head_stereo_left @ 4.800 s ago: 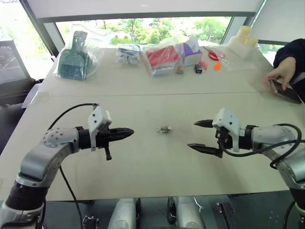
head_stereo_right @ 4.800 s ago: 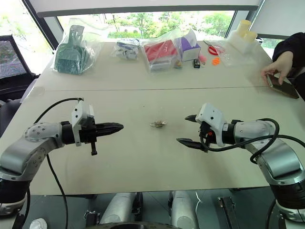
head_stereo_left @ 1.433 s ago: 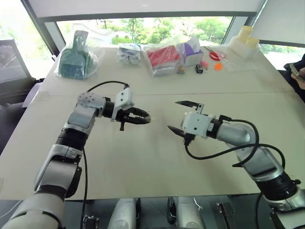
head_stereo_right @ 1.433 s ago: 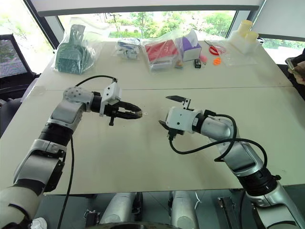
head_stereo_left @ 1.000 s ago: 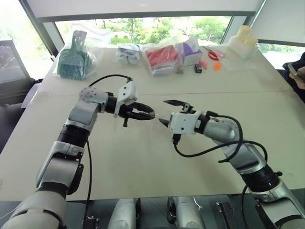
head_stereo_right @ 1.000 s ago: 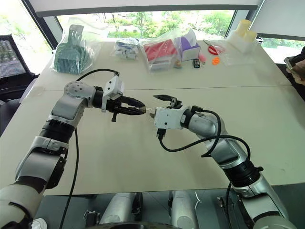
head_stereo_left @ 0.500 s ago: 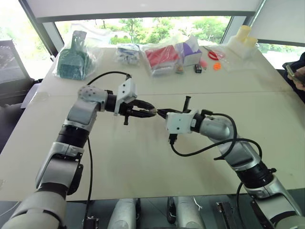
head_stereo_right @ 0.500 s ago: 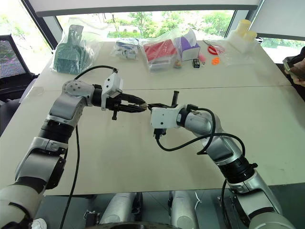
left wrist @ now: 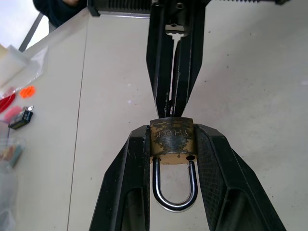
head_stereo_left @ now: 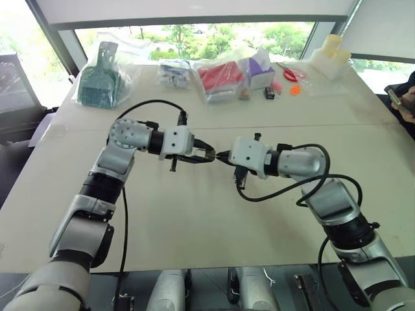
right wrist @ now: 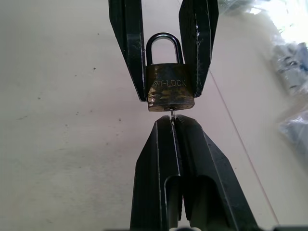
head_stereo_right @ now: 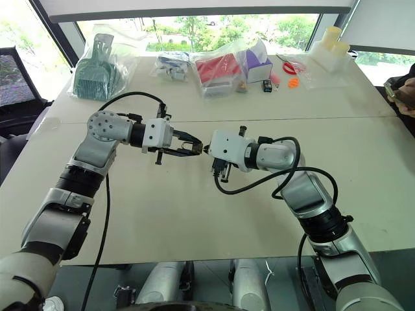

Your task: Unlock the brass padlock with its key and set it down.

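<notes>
you had the brass padlock (left wrist: pixel 172 140) raised above the desk (head_stereo_left: pixel 194 214), between the two arms, with nothing resting under it. the left pincer (left wrist: pixel 172 144) clamped the lock body from both flat sides, its fingers (left wrist: pixel 130 163) narrowed just enough to pinch the brass. the silver shackle (left wrist: pixel 174 185) pointed back into that pincer's throat, so the keyed face of the padlock was turned outward, toward the other arm. that orientation looked deliberate: it left the keyway bare for a straight approach.

opposite the padlock, your right pincer (right wrist: pixel 172 126) was pressed fully together on the key (left wrist: pixel 174 36), whose silver head sat deep between the fingers while the thin blade ran forward to the padlock's underside. the blade tip reached the brass face; how deep it sat in the keyway could not be told. the two pincers met nose to nose on one line through the padlock, which is what a clean turn of the key would need.

the shackle had one leg free of its hole in the body, so the padlock read as unlocked, and setting it down was now due.
</notes>
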`<state>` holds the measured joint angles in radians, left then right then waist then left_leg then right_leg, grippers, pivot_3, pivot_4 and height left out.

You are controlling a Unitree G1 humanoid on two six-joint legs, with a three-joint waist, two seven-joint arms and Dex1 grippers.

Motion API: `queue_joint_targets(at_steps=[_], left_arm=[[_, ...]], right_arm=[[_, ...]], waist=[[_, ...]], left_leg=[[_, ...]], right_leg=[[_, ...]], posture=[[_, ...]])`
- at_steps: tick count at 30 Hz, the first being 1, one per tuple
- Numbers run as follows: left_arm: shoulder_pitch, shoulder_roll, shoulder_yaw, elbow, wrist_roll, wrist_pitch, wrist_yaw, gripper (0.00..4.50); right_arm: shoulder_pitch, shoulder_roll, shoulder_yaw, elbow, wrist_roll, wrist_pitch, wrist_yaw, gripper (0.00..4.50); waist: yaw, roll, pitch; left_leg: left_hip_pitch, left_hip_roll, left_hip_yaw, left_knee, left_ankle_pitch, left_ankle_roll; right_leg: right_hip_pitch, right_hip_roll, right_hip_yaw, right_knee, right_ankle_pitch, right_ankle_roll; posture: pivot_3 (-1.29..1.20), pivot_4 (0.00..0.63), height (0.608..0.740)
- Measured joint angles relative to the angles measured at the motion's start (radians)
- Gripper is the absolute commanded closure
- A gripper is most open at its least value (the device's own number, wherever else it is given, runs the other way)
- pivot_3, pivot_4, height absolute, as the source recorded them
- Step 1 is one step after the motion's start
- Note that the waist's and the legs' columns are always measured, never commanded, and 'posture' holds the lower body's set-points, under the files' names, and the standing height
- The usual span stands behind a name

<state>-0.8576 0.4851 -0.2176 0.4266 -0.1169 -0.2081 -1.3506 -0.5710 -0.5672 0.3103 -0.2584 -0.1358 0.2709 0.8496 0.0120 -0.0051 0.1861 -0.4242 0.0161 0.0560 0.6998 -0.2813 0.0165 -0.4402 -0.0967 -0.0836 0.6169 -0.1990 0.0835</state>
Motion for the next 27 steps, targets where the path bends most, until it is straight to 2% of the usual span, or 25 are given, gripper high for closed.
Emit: queue_joint_targets(at_steps=[3,6,7,11,18,26,27], left_arm=[[0.0,0.005,0.015,-0.003,-0.056,0.137,-0.013,3.77],[-0.001,0.022,0.025,-0.003,-0.093,0.248,-0.041,3.77],[-0.001,0.027,0.028,-0.003,-0.101,0.275,-0.048,3.77],[-0.012,0.037,0.036,-0.009,-0.137,0.371,-0.089,3.77],[-0.025,0.048,0.042,-0.047,-0.18,0.486,-0.142,3.77],[-0.026,0.048,0.042,-0.091,-0.199,0.535,-0.17,3.77],[-0.026,0.048,0.042,-0.094,-0.199,0.535,-0.17,3.77]], right_arm=[[0.007,-0.053,0.035,0.05,-0.119,-0.253,-0.083,4.45],[0.04,-0.096,0.031,0.094,-0.186,-0.436,-0.156,3.09],[0.054,-0.102,0.029,0.105,-0.201,-0.486,-0.179,2.45],[0.064,-0.102,0.024,0.138,-0.245,-0.636,-0.256,0.42],[0.018,-0.078,0.022,0.238,-0.306,-0.825,-0.349,0.42],[-0.052,-0.054,0.035,0.33,-0.345,-0.972,-0.384,0.42],[-0.059,-0.05,0.037,0.344,-0.351,-0.987,-0.384,0.95]], waist=[[0.001,0.0,0.0],[-0.001,0.0,0.0],[-0.001,0.0,0.0],[-0.002,0.0,0.0],[-0.003,0.0,0.0],[-0.002,0.0,0.0],[-0.002,0.0,0.0]], left_leg=[[0.0,0.0,0.0,0.0,0.0,0.0],[0.0,0.0,0.002,0.0,0.0,0.0],[0.0,0.0,0.002,0.0,0.0,0.0],[0.0,0.0,0.002,0.0,0.0,-0.001],[0.0,0.0,0.002,0.0,0.0,-0.001],[0.0,0.0,0.002,0.0,0.001,-0.001],[0.0,0.0,0.002,0.0,0.001,-0.001]], right_leg=[[0.0,0.0,0.0,0.0,0.0,0.001],[0.0,0.0,0.0,0.0,0.0,0.001],[0.0,0.0,0.0,0.0,0.0,0.001],[0.0,0.0,0.0,0.0,0.0,0.001],[0.0,0.0,0.0,0.0,0.0,0.001],[0.0,0.0,0.0,0.0,0.0,0.0],[0.0,0.0,0.0,0.0,0.0,0.0]], posture=[[0.0,0.15,0.74],[0.0,0.15,0.74],[0.0,0.15,0.74],[0.0,0.15,0.74],[0.0,0.15,0.74],[0.0,0.15,0.74],[0.0,0.15,0.74]])
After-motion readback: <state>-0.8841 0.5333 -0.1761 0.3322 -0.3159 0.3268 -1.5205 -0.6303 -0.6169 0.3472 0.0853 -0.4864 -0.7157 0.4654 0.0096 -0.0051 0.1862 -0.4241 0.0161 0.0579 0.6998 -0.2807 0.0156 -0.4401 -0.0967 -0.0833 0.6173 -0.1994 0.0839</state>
